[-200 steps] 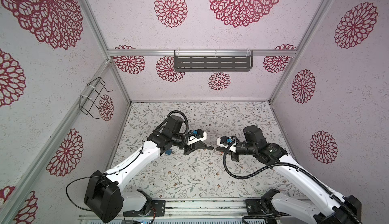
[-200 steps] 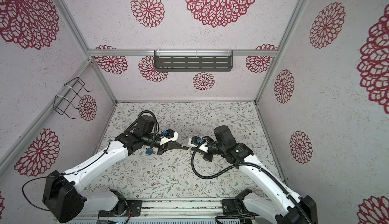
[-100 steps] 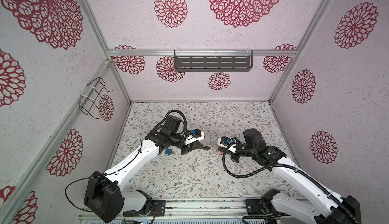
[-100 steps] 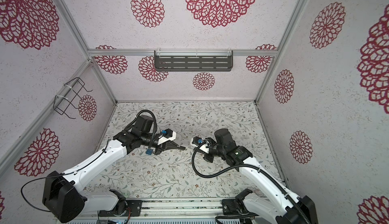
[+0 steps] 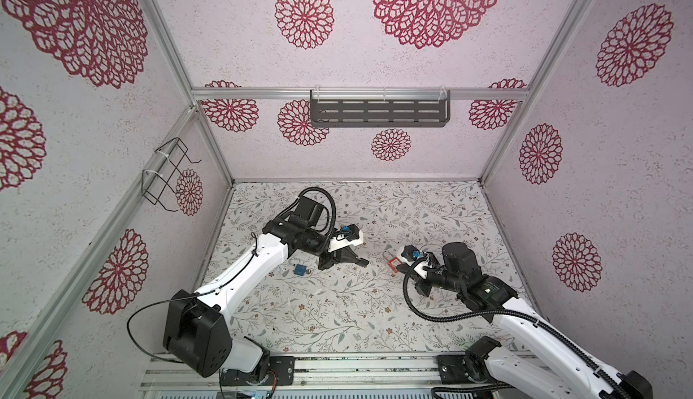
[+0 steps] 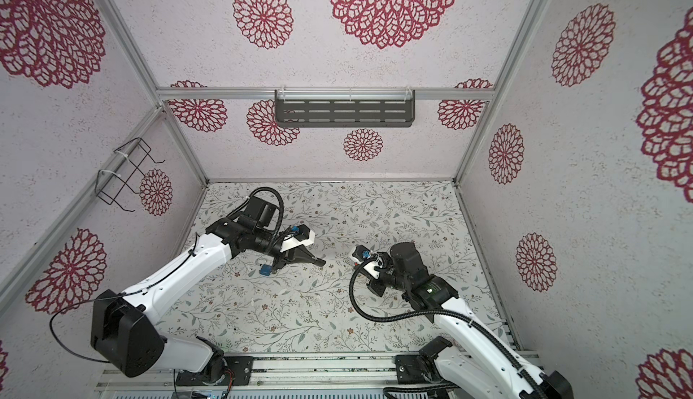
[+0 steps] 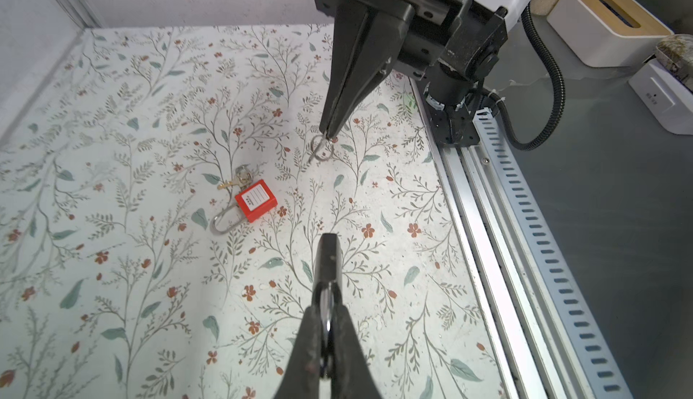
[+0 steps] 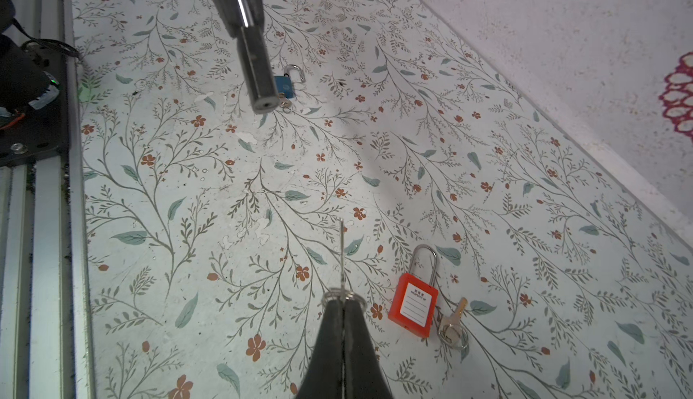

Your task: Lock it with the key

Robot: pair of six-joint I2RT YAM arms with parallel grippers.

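Hands pulling apart above floral-print table (image 8: 487, 134) | left hand (image 7: 327, 297) clenching dull grey steel padlock (image 8: 257, 74), keyhole (image 8: 265, 105) facing across | right hand (image 8: 342, 307) pinching thin silver ringed key (image 8: 341, 251), blade now hanging clear of keyhole | locking looking unfinished

Bright, even light falls on me, shadows on the table (image 5: 337, 303) are soft, both top views stretch at their edges, and my left gripper (image 7: 327, 303) blurs close to its lens.
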